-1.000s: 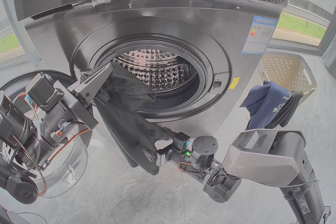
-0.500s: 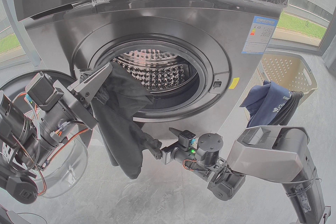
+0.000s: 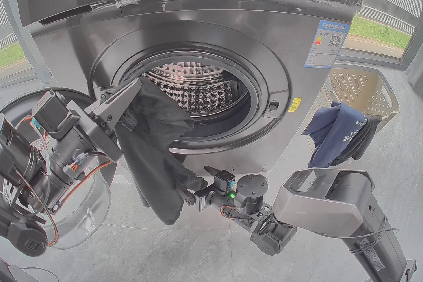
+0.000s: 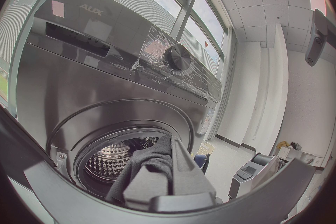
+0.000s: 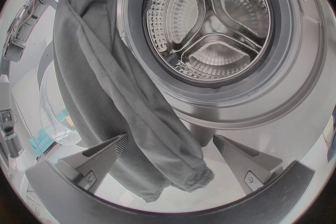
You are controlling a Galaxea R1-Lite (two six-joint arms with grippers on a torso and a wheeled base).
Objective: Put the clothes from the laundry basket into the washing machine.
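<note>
The left hand (image 3: 128, 94), middle left of the head view, was clamped shut on the top of a dark grey garment (image 3: 154, 155), holding it right at the left edge of the drum (image 3: 198, 91) opening. In its own wrist view you could see the cloth bunched between that hand's fingers (image 4: 190, 172).

The right hand (image 3: 194, 187), lower middle of the frame, had its jaws spread wide. The wrist camera showed the garment's loose bottom end (image 5: 182, 165) dangling between the two fingers (image 5: 103, 153), not pinched by either.

So I'd say it was mid-loading. The top of the garment was at the mouth of the washing machine (image 3: 273, 40), but most of it hung down outside, in front of the machine. My guess for the next move: the right hand needs to close on that tail, or scoop under it, and lift it over the rim into the drum, which looked empty. Only then should the left hand let go, or the garment will likely slide to the floor.

Further out, the round glass door (image 3: 83, 208) stood swung open at lower left. The beige laundry basket (image 3: 368, 87) sat middle right, beside the machine, with a blue cloth (image 3: 335, 133) and something darker draped over its rim. The floor (image 3: 176, 252) was grey tile, with windows (image 3: 383, 14) and grass behind.
</note>
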